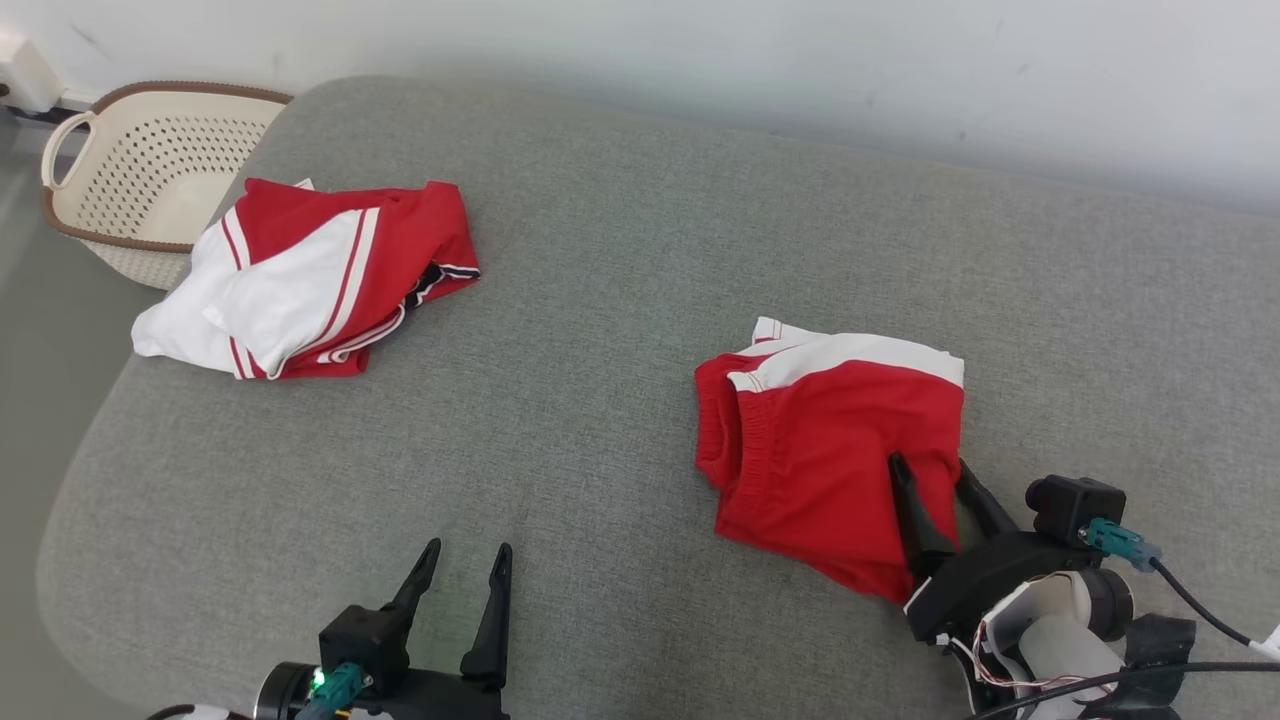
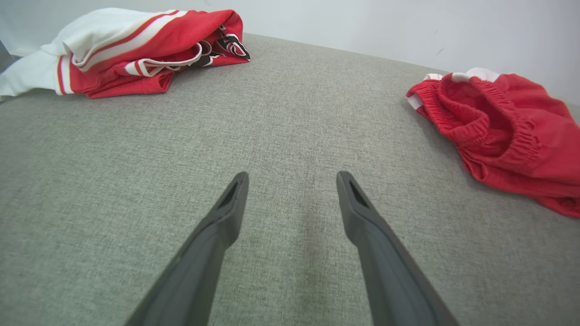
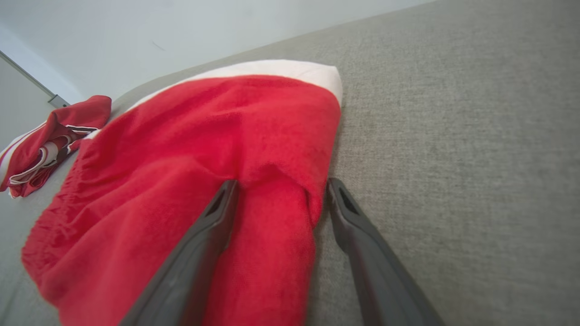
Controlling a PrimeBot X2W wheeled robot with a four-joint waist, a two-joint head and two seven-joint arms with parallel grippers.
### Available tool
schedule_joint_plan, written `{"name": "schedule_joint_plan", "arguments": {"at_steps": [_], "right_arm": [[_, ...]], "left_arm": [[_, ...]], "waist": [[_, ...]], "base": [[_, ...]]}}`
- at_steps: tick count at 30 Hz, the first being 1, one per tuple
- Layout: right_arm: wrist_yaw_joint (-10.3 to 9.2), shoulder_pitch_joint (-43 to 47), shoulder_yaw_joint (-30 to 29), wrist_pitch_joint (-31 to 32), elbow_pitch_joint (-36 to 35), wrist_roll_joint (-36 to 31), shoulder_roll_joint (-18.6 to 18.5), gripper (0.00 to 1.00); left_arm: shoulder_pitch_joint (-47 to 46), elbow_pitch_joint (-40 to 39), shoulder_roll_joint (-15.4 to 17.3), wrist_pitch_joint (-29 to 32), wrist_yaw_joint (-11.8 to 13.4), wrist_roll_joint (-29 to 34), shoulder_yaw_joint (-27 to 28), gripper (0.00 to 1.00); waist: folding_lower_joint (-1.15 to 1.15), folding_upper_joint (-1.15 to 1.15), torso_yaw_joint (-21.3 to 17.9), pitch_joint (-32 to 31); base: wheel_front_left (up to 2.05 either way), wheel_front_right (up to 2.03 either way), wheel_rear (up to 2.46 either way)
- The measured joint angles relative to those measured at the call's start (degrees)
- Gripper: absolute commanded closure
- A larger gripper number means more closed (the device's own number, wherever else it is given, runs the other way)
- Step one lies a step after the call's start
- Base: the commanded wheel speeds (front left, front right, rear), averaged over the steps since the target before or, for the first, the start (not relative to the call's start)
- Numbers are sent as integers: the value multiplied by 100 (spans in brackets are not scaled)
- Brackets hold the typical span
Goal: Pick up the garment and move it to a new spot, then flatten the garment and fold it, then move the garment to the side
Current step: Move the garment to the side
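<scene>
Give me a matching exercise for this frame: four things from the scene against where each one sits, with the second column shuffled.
1. shorts
2. jersey
3. basket
4. left gripper

A. beyond the far left corner of the cushion
B. open above bare grey fabric
C. bunched at the cushion's far left
D. touched by the open right gripper

Pairs: 1-D, 2-C, 3-A, 4-B
</scene>
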Motion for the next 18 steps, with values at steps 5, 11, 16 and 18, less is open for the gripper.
{"name": "schedule_joint_plan", "arguments": {"at_steps": [5, 11, 16, 18], "right_arm": [[0, -19, 138, -14, 108, 48, 56, 100], [0, 77, 44, -13, 13, 49, 33, 100], [0, 192, -19, -12, -62, 30, 26, 100], [0, 252, -56, -12, -77, -4, 27, 100]], "left_arm": [[48, 1, 1, 0, -26, 64, 41, 0], [76, -12, 0, 0, -68, 170, 82, 0], [98, -31, 2, 0, -98, 212, 86, 0], [119, -40, 2, 0, -112, 219, 79, 0]], "waist": [[0, 0, 67, -72], [0, 0, -72, -199], [0, 0, -278, -281], [0, 0, -409, -326]], "base": [[0, 0, 0], [0, 0, 0], [0, 0, 0], [0, 0, 0]]}}
